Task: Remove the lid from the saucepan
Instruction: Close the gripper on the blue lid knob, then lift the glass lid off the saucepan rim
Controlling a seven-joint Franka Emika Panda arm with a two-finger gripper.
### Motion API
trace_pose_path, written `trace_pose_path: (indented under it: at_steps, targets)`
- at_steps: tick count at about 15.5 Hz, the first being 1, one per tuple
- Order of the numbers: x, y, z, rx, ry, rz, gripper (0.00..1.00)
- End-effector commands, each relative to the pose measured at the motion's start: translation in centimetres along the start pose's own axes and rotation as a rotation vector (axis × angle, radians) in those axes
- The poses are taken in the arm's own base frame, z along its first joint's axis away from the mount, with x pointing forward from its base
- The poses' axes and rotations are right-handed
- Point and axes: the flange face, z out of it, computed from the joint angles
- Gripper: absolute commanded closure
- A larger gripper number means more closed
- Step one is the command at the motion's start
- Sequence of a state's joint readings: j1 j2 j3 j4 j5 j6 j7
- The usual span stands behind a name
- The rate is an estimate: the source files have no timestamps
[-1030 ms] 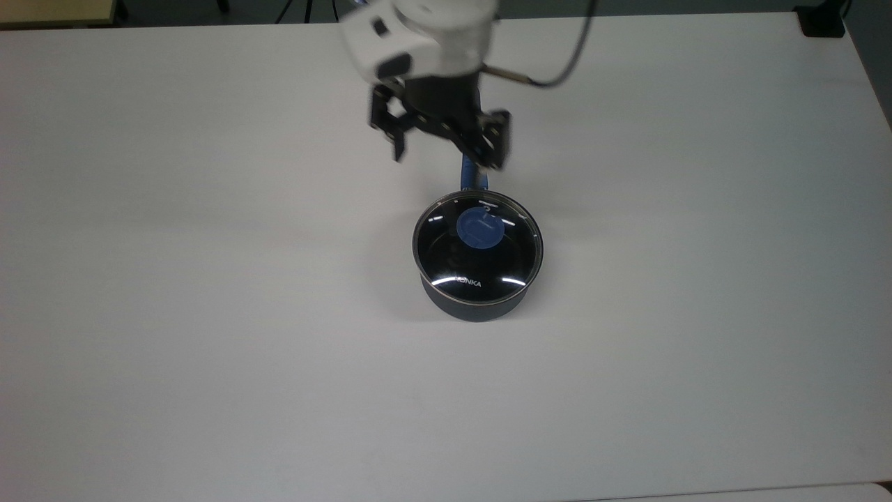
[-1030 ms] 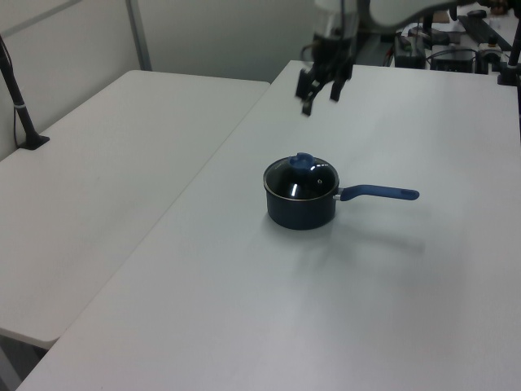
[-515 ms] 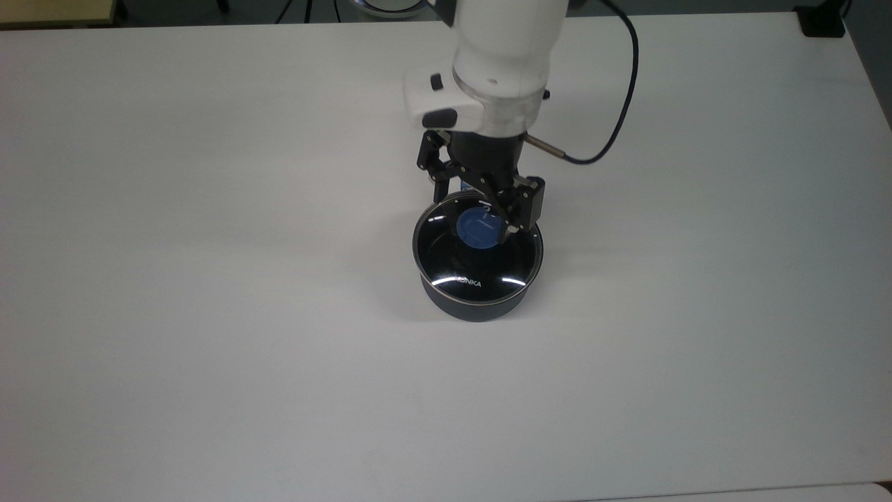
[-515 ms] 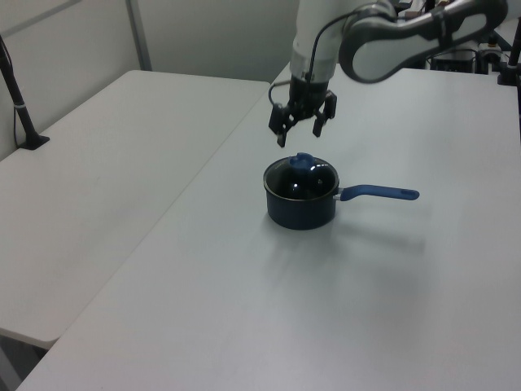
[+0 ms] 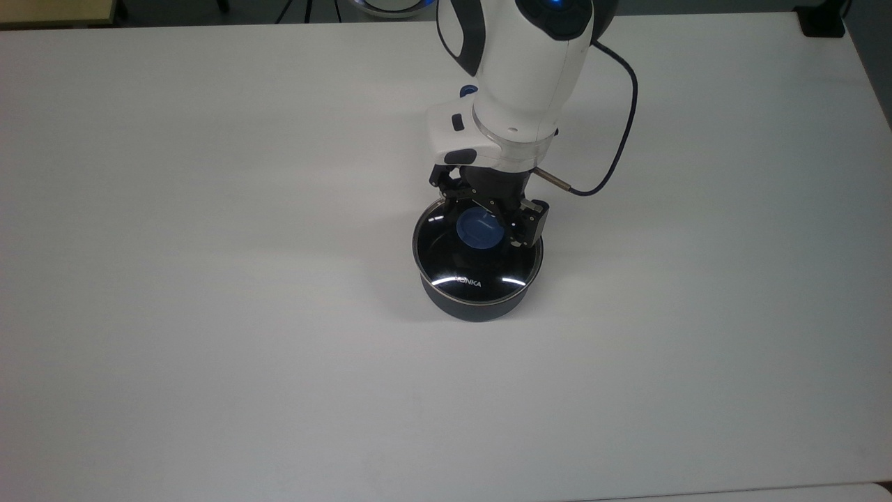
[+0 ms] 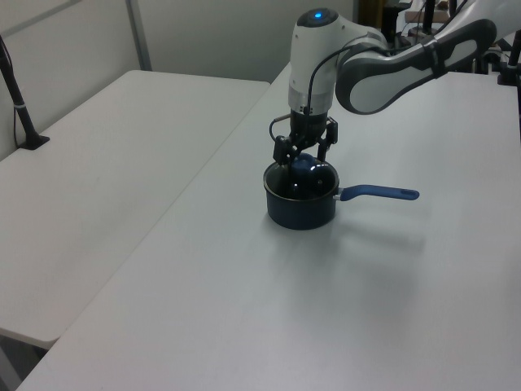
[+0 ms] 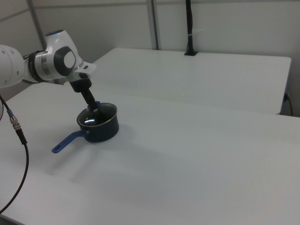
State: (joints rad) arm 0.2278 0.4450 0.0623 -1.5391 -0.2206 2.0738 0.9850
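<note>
Gripper [image 5: 486, 222] lowered over the lid [image 5: 478, 252] seated on the saucepan [image 6: 302, 210]; its 2 fingers spread wide, flanking the blue knob [image 5: 479, 229] without closing.

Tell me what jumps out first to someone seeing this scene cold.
The white robot arm dominates, reaching down over the middle of a bare white table. Its gripper sits open, a finger on each side of the blue knob on the lid, which is still on the saucepan. The saucepan's blue handle points toward the left view's right.
</note>
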Motion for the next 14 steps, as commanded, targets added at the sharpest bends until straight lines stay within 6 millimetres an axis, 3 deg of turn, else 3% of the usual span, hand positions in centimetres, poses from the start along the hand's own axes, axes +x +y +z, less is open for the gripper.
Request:
trace_pose_path:
  at_steps: [1, 6, 9, 14]
  targets:
    - [-0.3, 0.0, 0.5, 0.000, 0.020, 0.035, 0.32]
    - [0.4, 0.4, -1.0, 0.019, 0.025, 0.060, 0.45]
    - [0.8, 1.3, -3.8, 0.039, 0.048, 0.051, 0.47]
    - [2.9, 6.3, -5.8, -0.018, 0.022, -0.057, 0.47]
